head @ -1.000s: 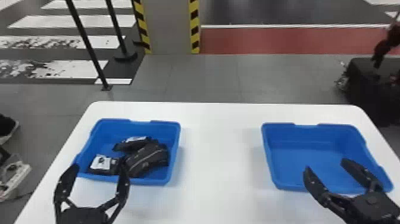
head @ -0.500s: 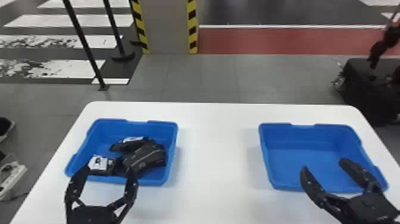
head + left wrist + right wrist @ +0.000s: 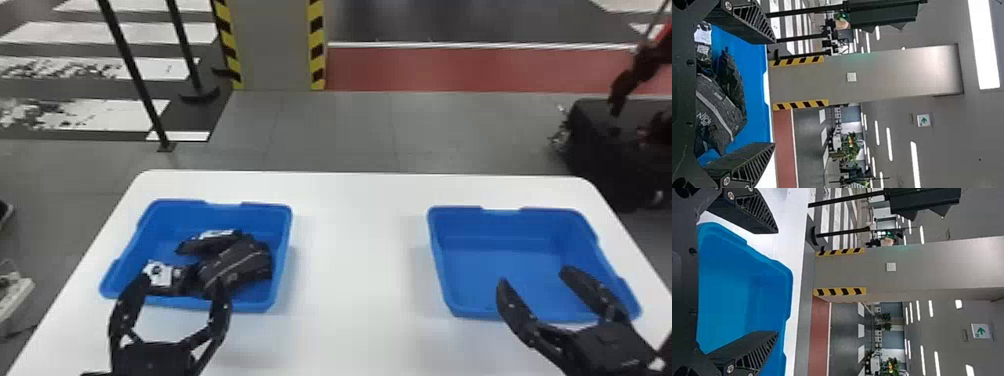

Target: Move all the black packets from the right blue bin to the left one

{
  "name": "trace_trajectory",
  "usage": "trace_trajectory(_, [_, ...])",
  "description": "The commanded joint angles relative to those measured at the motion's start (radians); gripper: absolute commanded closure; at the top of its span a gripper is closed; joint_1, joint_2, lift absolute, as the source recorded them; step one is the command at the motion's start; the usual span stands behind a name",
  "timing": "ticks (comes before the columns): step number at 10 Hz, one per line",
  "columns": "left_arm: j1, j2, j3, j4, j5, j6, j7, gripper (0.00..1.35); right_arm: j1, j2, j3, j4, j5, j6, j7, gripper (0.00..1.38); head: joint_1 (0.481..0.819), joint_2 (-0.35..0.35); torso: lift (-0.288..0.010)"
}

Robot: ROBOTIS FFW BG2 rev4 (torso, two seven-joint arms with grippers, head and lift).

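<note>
Packets [image 3: 237, 265] heaped in left bin [image 3: 167, 217], just ahead of left hand [image 3: 180, 284], open, contact unclear; right hand [image 3: 533, 276] open, empty, at right bin [image 3: 500, 260].

"Are the left bin [image 3: 170, 220] and the right bin [image 3: 500, 270] both showing blue?"

"Yes, and the counter [image 3: 360, 280] is staying out of it in plain white."

"And the packets [image 3: 240, 265]?"

"They're showing black with whitish patches; the grey pillar [image 3: 272, 45] is wearing yellow-and-black stripes."
</note>
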Motion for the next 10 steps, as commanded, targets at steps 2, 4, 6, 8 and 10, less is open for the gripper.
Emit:
trace_trajectory(2, [-0.004,-0.003,-0.002,0.000,-0.002,0.000,0.000,0.10,0.000,0.000,0.000,-0.012,0.006,0.000,0.000,0.11,0.695,0.035,-0.110])
trace_trajectory(4, [-0.004,-0.003,-0.004,0.000,0.000,0.000,0.000,0.10,0.000,0.000,0.000,-0.019,0.008,-0.003,-0.003,0.11,0.695,0.035,-0.110])
trace_trajectory(6, [-0.004,-0.003,-0.005,0.000,0.000,0.003,0.000,0.10,0.000,0.000,0.000,-0.022,0.009,-0.010,-0.009,0.11,0.695,0.034,-0.110])
trace_trajectory(8, [-0.009,-0.003,-0.011,0.000,-0.002,0.022,-0.005,0.10,0.010,0.000,0.000,-0.032,0.014,-0.012,-0.017,0.11,0.695,0.030,-0.110])
trace_trajectory(10, [-0.011,-0.003,-0.011,0.000,-0.002,0.027,-0.006,0.10,0.020,0.002,0.000,-0.034,0.011,-0.047,-0.035,0.11,0.695,0.025,-0.110])
